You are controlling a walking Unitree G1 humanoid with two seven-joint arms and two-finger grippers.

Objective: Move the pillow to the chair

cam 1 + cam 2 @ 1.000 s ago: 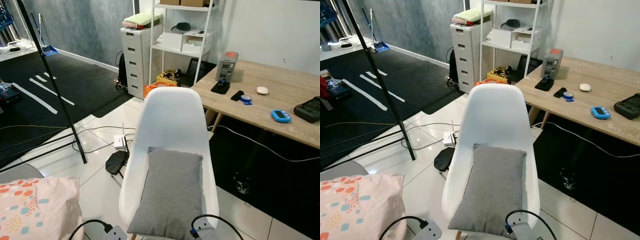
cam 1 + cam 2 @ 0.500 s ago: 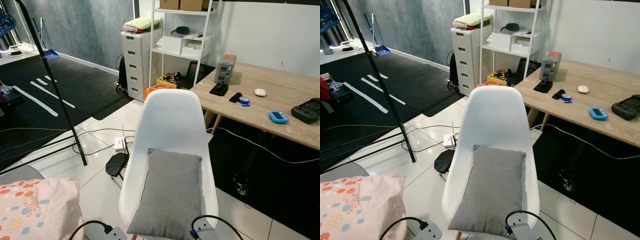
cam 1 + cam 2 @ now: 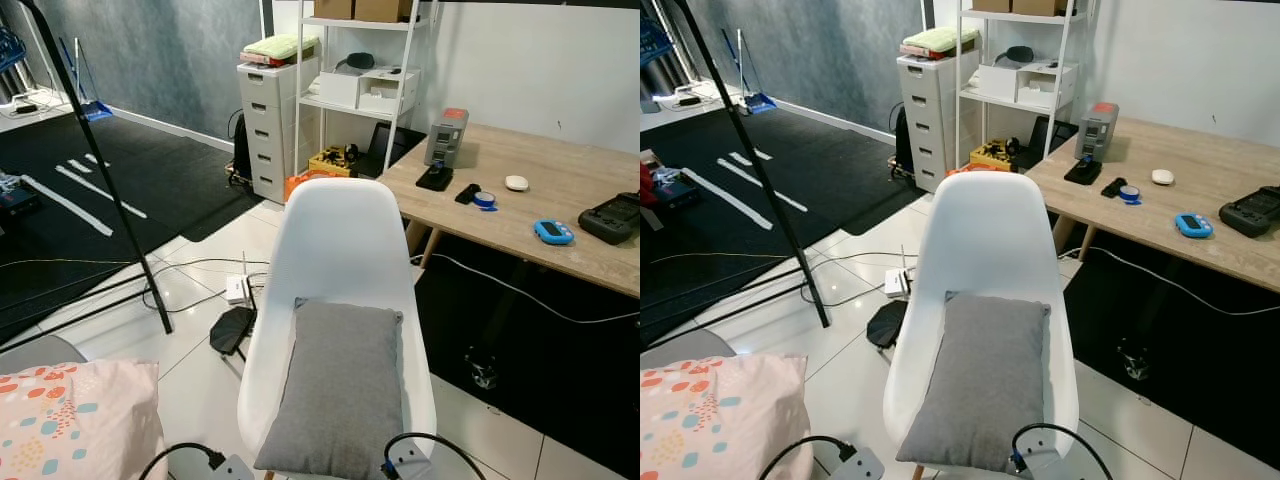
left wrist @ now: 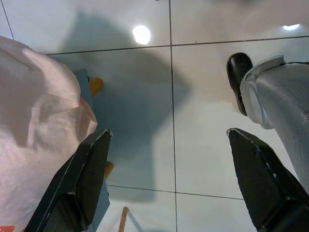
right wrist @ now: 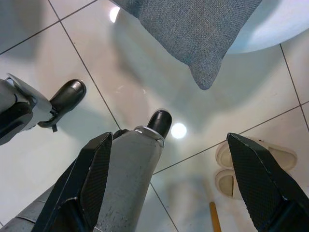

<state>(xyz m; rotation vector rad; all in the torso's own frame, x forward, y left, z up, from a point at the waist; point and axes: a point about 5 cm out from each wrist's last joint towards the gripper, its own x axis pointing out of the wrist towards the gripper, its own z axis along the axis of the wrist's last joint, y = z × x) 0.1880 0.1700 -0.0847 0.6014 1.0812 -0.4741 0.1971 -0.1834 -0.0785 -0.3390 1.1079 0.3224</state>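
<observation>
Since the frame 1 s back, the whole head view has slid slightly, a camera shift; pillow and chair are unchanged relative to each other. The grey pillow point(image 3: 338, 385) is seen lying on the seat of the white chair point(image 3: 340, 235), its lower edge overhanging the front. Both grippers are hung down over the floor tiles, fingers spread and empty: left gripper point(image 4: 169, 181), right gripper point(image 5: 166, 179). A slide off the seat could be caused by that overhang. The overhanging corner is shown from above by the right wrist view; the desk point(image 3: 520, 215) is shown by the head views.
</observation>
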